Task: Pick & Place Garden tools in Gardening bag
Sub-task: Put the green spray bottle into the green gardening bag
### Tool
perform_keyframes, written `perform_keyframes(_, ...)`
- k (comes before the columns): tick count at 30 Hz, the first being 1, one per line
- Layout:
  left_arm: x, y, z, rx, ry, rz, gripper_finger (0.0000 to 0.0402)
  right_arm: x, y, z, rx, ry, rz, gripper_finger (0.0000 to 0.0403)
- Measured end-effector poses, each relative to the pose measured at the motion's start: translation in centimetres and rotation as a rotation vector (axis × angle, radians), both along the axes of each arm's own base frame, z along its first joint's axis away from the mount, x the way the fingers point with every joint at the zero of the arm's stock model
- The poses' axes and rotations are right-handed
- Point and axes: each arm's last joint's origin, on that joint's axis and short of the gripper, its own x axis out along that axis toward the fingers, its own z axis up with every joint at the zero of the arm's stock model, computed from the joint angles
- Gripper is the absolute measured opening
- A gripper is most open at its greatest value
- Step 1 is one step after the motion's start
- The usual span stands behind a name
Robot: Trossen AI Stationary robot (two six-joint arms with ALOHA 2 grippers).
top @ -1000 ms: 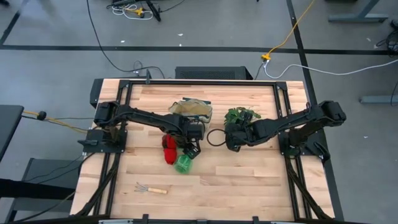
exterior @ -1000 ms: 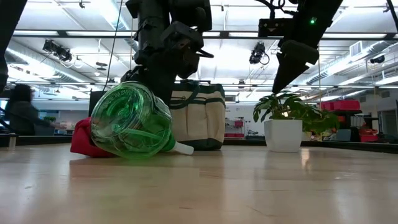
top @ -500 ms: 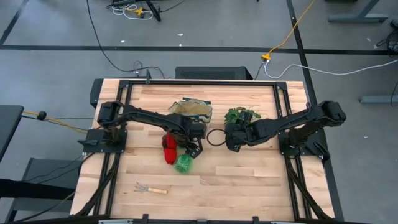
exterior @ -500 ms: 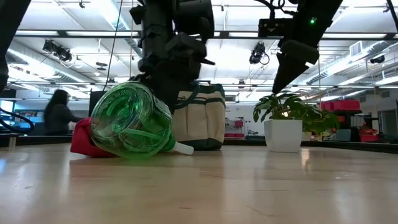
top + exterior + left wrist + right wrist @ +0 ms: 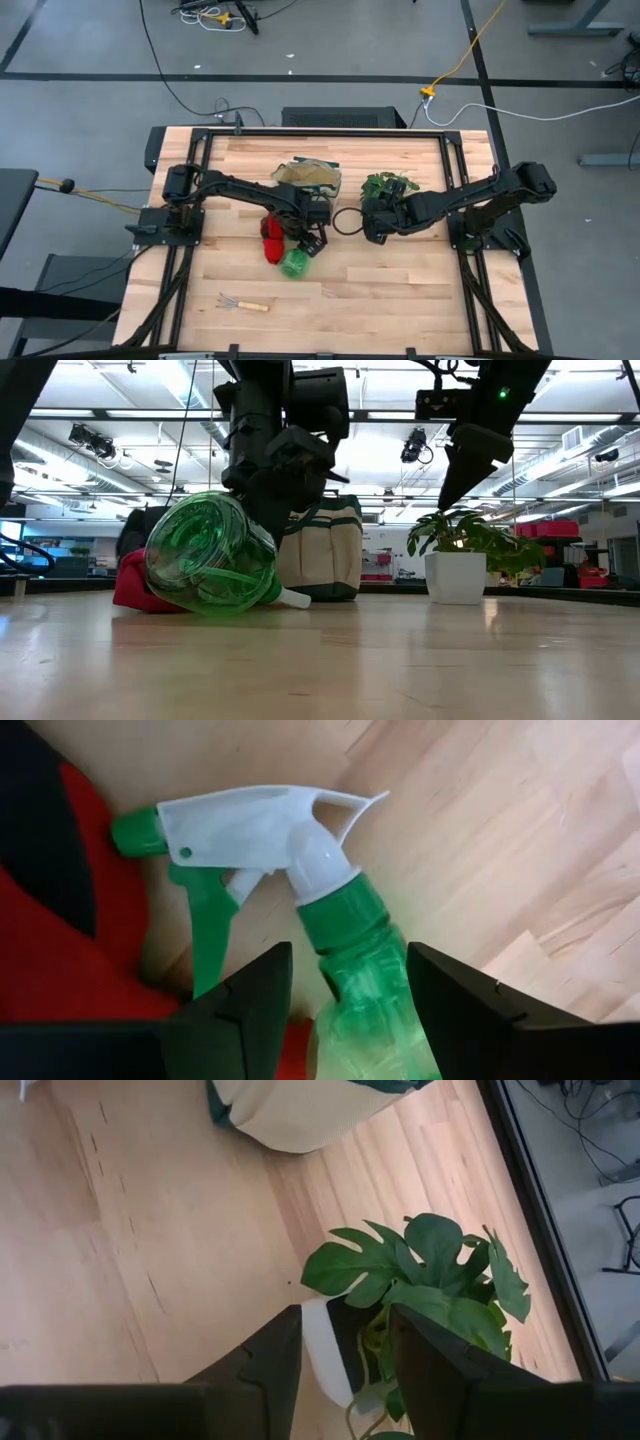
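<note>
Between my left gripper's (image 5: 345, 1005) spread fingers sits the green spray bottle (image 5: 365, 985), straddled around the shoulder just below its white nozzle (image 5: 255, 820) but not pinched yet as far as I can tell. It's lying on its side mid-table, see-through green plastic, with the trigger head pointing toward the red gloves (image 5: 271, 238), which are bunched up touching it on the left.

Progress-wise, honestly not far. From overhead the bottle (image 5: 294, 263) and gloves are both out on the wood, and one wooden-handled mini rake (image 5: 242, 303) is way off at the near-left, well apart from everything. Can't spot the shears or a second rake, so maybe they're in the bag, maybe just hidden under my arm.

The gardening bag (image 5: 309, 176), cream with dark green trim, sits just beyond the left arm at the far middle of the table (image 5: 400, 300). My right gripper (image 5: 340, 1355) is parked with fingers spread, empty, hovering over the potted plant (image 5: 420, 1280) to the bag's right.
</note>
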Motion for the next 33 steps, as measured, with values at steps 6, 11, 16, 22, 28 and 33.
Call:
perform_keyframes(6, 0.5, -0.1, -1.7, -0.045, 0.039, -0.003, 0.0206, 0.0, 0.0, 0.0, 0.000, 0.002, 0.000, 0.0155)
perform_keyframes(11, 0.8, -0.2, -3.7, -0.069, 0.081, -0.034, 0.0206, 0.0, 0.0, 0.0, -0.001, 0.001, 0.000, 0.0155)
perform_keyframes(16, 0.9, -0.2, -4.1, -0.077, 0.083, -0.066, 0.0197, 0.0, 0.0, 0.0, -0.001, 0.003, 0.000, 0.0155)
perform_keyframes(22, 0.8, -0.2, -4.0, -0.052, 0.077, -0.085, 0.0141, 0.0, 0.0, 0.0, -0.002, -0.001, -0.001, 0.0155)
perform_keyframes(28, 0.8, -0.2, -4.0, -0.048, 0.073, -0.092, 0.0141, 0.0, 0.0, 0.0, -0.001, -0.002, -0.002, 0.0155)
perform_keyframes(33, 0.8, -0.3, -3.9, -0.041, 0.066, -0.093, 0.0141, 0.0, 0.0, 0.0, -0.001, -0.002, -0.003, 0.0155)
